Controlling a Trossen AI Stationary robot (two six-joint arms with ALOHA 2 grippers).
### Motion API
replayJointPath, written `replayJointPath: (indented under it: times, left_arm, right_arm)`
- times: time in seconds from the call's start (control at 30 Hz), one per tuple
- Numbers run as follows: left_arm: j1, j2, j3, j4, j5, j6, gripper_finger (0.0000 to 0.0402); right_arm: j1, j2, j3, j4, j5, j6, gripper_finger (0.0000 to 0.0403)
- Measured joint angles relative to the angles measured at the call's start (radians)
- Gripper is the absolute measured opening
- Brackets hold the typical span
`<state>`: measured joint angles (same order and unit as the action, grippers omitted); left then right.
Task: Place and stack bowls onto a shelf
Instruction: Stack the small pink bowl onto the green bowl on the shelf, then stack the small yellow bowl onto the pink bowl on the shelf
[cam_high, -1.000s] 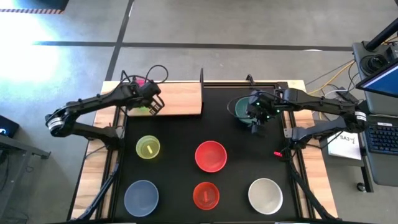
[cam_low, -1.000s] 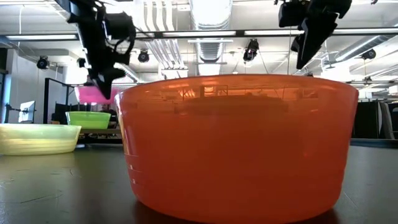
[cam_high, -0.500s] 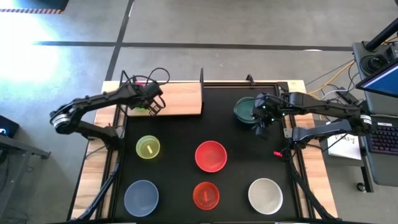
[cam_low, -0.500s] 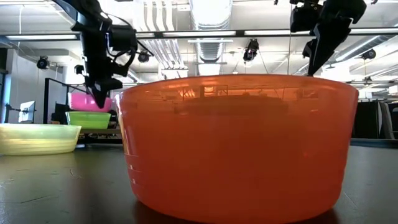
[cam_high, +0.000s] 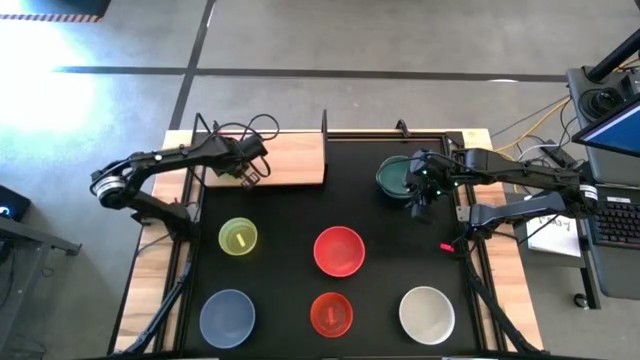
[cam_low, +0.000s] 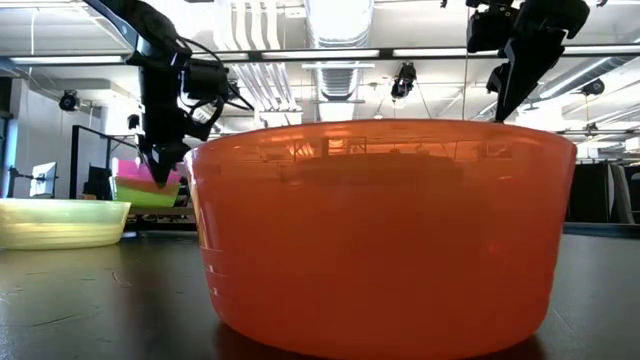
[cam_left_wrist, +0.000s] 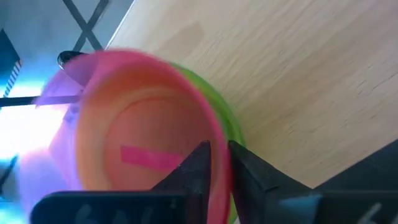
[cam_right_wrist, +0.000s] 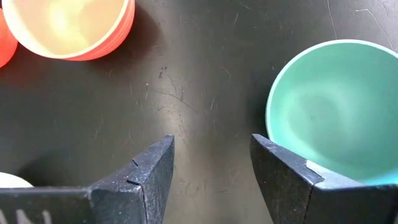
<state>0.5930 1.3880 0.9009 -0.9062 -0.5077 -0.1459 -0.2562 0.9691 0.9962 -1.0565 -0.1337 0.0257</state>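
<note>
At the left end of the pale wood shelf, a magenta bowl sits inside a green bowl. My left gripper is over them with the magenta bowl's rim between its fingers. The low view shows both the magenta bowl and the green bowl beneath that gripper. My right gripper hangs open above the black mat, beside the teal bowl at the far right, touching nothing. My left gripper has the magenta bowl's rim between its two fingers, one finger inside the bowl and the other outside. The fingers come slanting down from above. The bowl rests nested in the green bowl on the shelf.
On the black mat stand a yellow bowl, a red bowl, a grey-blue bowl, an orange-red bowl and a white bowl. A black post rises at the shelf's right end.
My left gripper has come down toward the shelf with the magenta bowl, which hung above the green bowl and now sits in it. My right gripper shifted slightly toward the table's right edge, uncovering more of the teal bowl, then kept still.
</note>
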Motion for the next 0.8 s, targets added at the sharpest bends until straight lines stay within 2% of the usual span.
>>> replayJointPath:
  times: [0.37,0.8]
  left_arm:
    - [0.0,-0.046,0.001,-0.019,0.024,0.006,0.0111]
    - [0.001,-0.098,0.002,-0.026,-0.018,-0.005,0.0116]
  right_arm:
    - [0.0,0.0,0.0,0.0,0.0,0.0,0.0199]
    - [0.0,0.0,0.0,-0.001,-0.005,0.016,0.0199]
